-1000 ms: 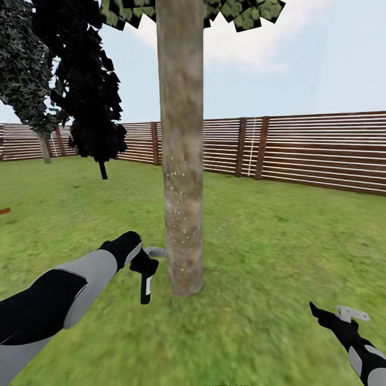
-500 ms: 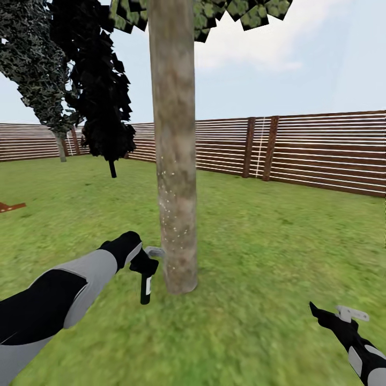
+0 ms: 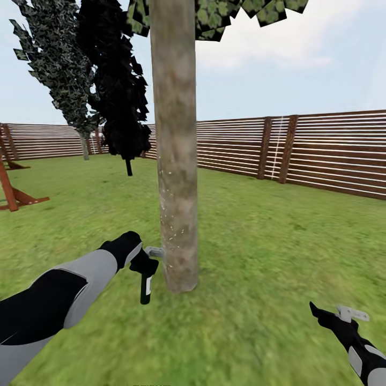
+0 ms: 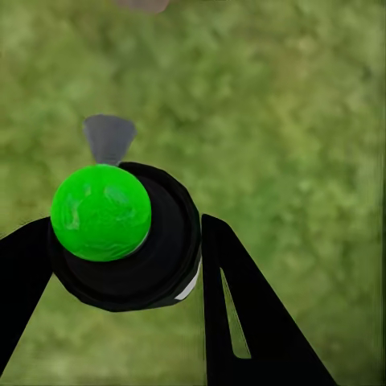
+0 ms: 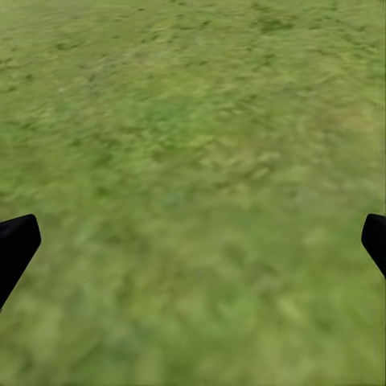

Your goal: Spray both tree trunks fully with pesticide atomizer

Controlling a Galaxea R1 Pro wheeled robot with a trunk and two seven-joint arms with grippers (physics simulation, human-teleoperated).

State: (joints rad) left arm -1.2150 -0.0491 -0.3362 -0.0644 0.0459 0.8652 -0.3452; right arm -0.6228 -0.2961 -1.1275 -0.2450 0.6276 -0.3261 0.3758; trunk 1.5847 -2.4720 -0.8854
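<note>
In the head view my left gripper [image 3: 145, 266] is shut on the pesticide atomizer [image 3: 145, 288], a slim black sprayer hanging down just left of the tree trunk's foot. The tree trunk [image 3: 176, 161] is a thick grey-brown column close ahead, with white specks [image 3: 172, 225] on its lower part. The left wrist view looks down on the atomizer [image 4: 129, 249], with its green round cap and grey nozzle, clamped between black fingers [image 4: 237, 322]. My right gripper [image 3: 335, 313] hangs low over the grass floor [image 3: 257, 257] at the lower right. It is open [image 5: 193, 241] with nothing between its fingertips.
A brown slat fence [image 3: 321, 150] rings the lawn behind the tree. Two dark cypresses [image 3: 120, 96] stand at the back left. A red-brown wooden frame [image 3: 13, 193] sits at the far left. Open grass lies to the right of the trunk.
The whole view has swung, so fence and cypresses slid right and the wooden frame came in at the left. Both arms keep their pose, and the left gripper still holds the atomizer.
</note>
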